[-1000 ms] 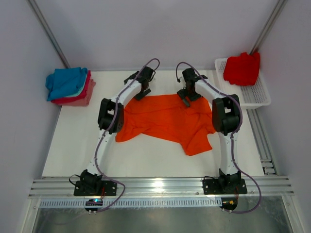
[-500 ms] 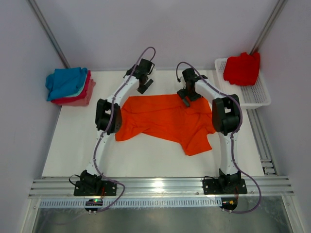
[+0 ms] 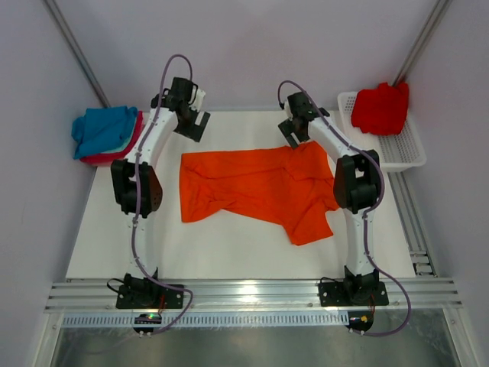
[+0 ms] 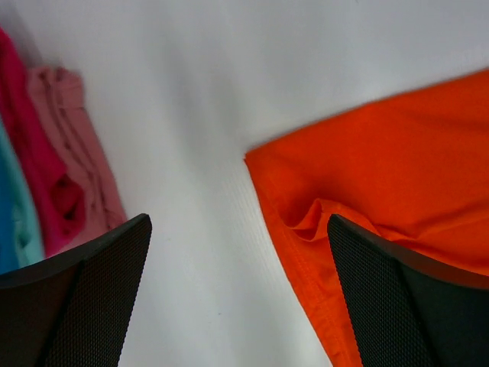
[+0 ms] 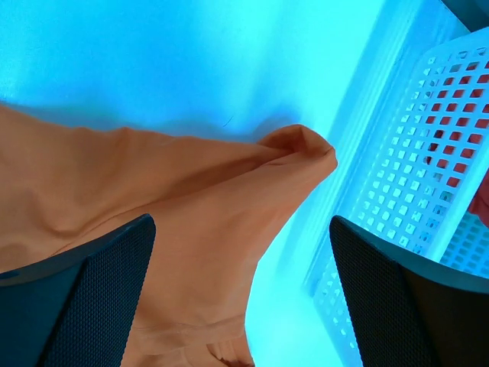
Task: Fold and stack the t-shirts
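Observation:
A bright orange t-shirt lies spread on the white table, rumpled toward its right side. My left gripper hangs open above bare table, just beyond the shirt's far left corner. In the left wrist view only the table and the shirt's hem lie between the fingers. My right gripper is open over the shirt's far right corner, holding nothing. Folded t-shirts, blue on top of teal, red and pink, are stacked at the far left. A red t-shirt sits in the basket.
The white mesh basket stands at the far right edge of the table, close to my right gripper. The folded stack lies just left of my left gripper. Metal rails run along the near edge.
My left arm has swung left and back, off the shirt's far edge toward the stack. My right gripper has drawn back a little. The shirt's far left corner now lies flatter.

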